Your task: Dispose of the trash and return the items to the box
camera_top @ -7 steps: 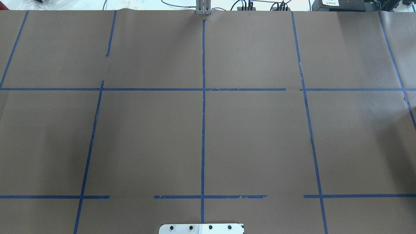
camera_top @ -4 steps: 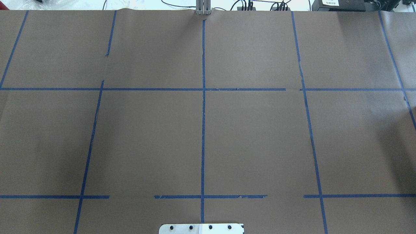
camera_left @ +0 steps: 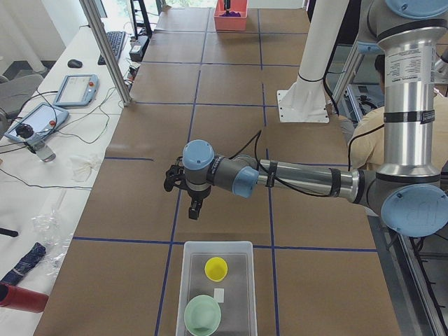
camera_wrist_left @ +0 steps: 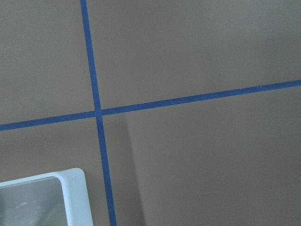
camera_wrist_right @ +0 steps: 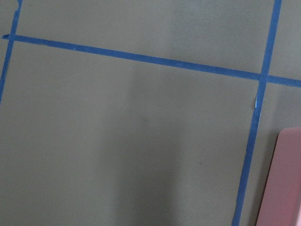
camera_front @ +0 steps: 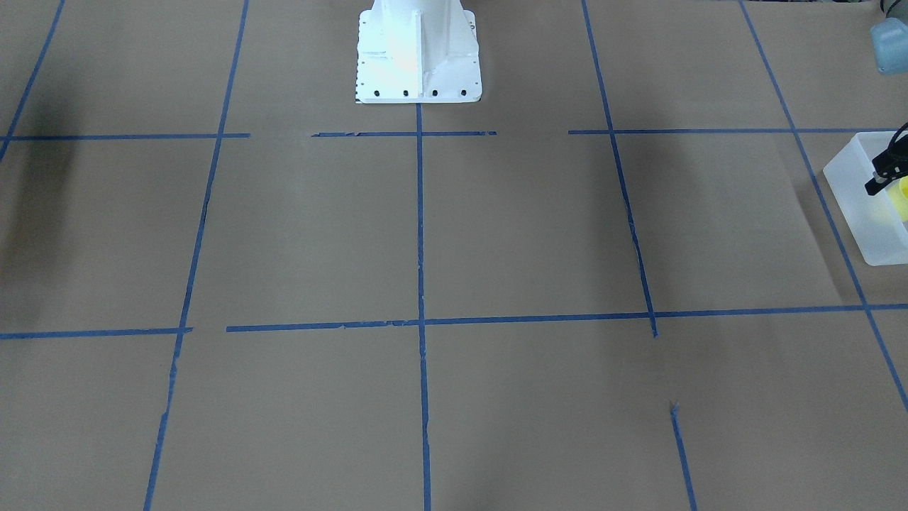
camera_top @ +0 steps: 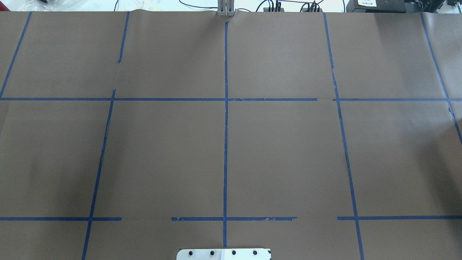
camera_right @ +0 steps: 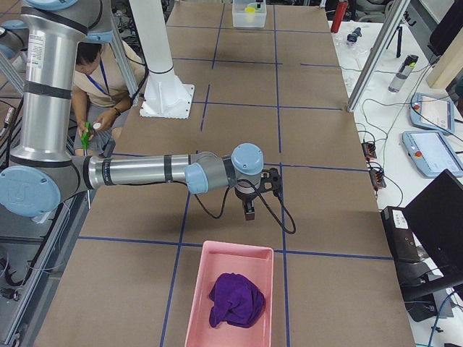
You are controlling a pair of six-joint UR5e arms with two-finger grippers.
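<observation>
The frosted white box stands at the table's left end and holds the yellow cup and the mint-green bowl. The box also shows in the front view with the cup, and its corner shows in the left wrist view. My left gripper hangs above the table just beyond the box, and I cannot tell whether it is open or shut. My right gripper hangs just beyond a pink tray holding a purple cloth. I cannot tell its state either.
The pink tray's edge shows in the right wrist view. The white robot base stands at the table's near middle edge. A person sits behind the robot. Blue tape lines cross the brown table.
Nothing on the table has moved in the overhead view. The faint shadows at its left and right edges have faded a little.
</observation>
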